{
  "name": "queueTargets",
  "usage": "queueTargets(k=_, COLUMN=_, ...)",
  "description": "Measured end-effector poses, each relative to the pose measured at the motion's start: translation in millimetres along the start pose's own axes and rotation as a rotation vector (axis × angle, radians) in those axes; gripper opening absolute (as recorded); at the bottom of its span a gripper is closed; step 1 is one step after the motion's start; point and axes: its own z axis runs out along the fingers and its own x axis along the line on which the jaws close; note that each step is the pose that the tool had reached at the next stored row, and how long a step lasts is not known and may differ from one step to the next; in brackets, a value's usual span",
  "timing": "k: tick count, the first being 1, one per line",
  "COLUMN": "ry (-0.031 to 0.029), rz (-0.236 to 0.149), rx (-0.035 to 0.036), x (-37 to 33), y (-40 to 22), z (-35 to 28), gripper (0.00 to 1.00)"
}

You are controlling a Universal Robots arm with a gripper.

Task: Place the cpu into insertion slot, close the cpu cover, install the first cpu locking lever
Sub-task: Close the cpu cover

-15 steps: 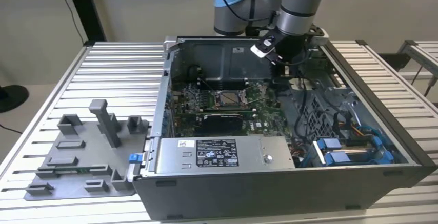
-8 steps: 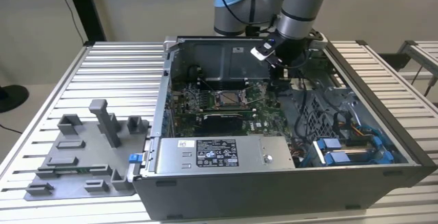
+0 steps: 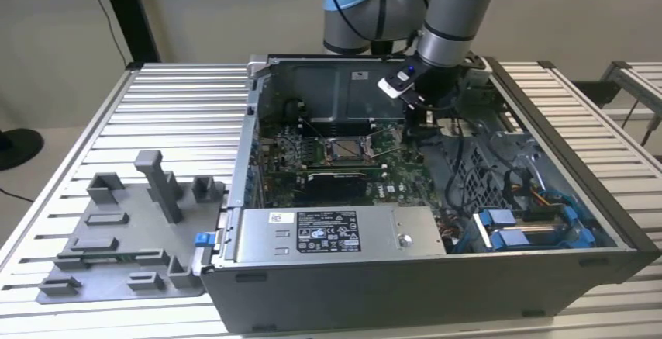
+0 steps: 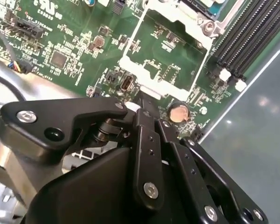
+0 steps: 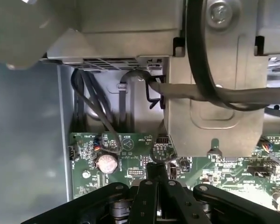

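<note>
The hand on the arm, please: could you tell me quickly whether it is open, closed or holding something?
Hand: closed, with nothing seen in its grip, poised over the green circuit board.

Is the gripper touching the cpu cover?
Cannot tell: in the second wrist view the gripper ends at the edge of the cpu cover; neither contact nor gap shows.

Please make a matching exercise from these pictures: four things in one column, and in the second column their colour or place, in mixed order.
1. insertion slot
2. coin battery
3. drive brackets
4. fixture tray

A. blue
B. grey, on the slatted table
C. round, coppery
D. square, silvery rim

Pairs: 1-D, 2-C, 3-A, 4-B
</note>
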Motion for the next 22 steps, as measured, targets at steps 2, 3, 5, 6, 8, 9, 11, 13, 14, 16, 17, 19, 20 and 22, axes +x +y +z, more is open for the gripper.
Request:
queueTargets(k=2, ry=-0.0011, rz=0.001, rx=0.02, x=-0.6, y=0.0, z=0.4, gripper=0.0)
queueTargets(k=3, ry=-0.0017, rz=0.002, rx=0.0378, x=-1.1, y=0.1, z=0.4, gripper=0.0)
queueTargets(k=5, ry=-0.0027, rz=0.003, rx=0.0745, x=-2.1, y=0.1, z=0.4, gripper=0.0)
queueTargets(k=6, ry=-0.0033, rz=0.004, rx=0.0915, x=-2.4, y=0.1, z=0.4, gripper=0.0)
queueTargets(k=8, ry=-0.0042, rz=0.005, rx=0.1183, x=-2.9, y=0.1, z=0.4, gripper=0.0)
queueTargets(k=9, ry=-0.0046, rz=0.005, rx=0.1276, x=-3.1, y=0.1, z=0.3, gripper=0.0)
queueTargets(k=11, ry=-0.0047, rz=0.006, rx=0.1365, x=-3.2, y=-0.7, z=-1.0, gripper=0.0)
queueTargets(k=13, ry=-0.0035, rz=0.006, rx=0.1371, x=-3.2, y=-2.2, z=-2.4, gripper=0.0)
queueTargets(k=14, ry=-0.0034, rz=0.006, rx=0.1373, x=-3.1, y=-3.1, z=-3.8, gripper=0.0)
queueTargets(k=16, ry=-0.003, rz=0.006, rx=0.1379, x=-3.1, y=-5.1, z=-8.1, gripper=0.0)
queueTargets(k=17, ry=-0.0029, rz=0.006, rx=0.1381, x=-3.0, y=-6.3, z=-10.5, gripper=0.0)
queueTargets(k=19, ry=-0.0021, rz=0.006, rx=0.1382, x=-3.0, y=-9.0, z=-14.2, gripper=0.0)
queueTargets(k=20, ry=-0.0016, rz=0.005, rx=0.1382, x=-3.0, y=-10.9, z=-15.2, gripper=0.0)
queueTargets(k=22, ry=-0.0012, rz=0.005, rx=0.1382, x=-3.2, y=-16.7, z=-15.8, gripper=0.0)
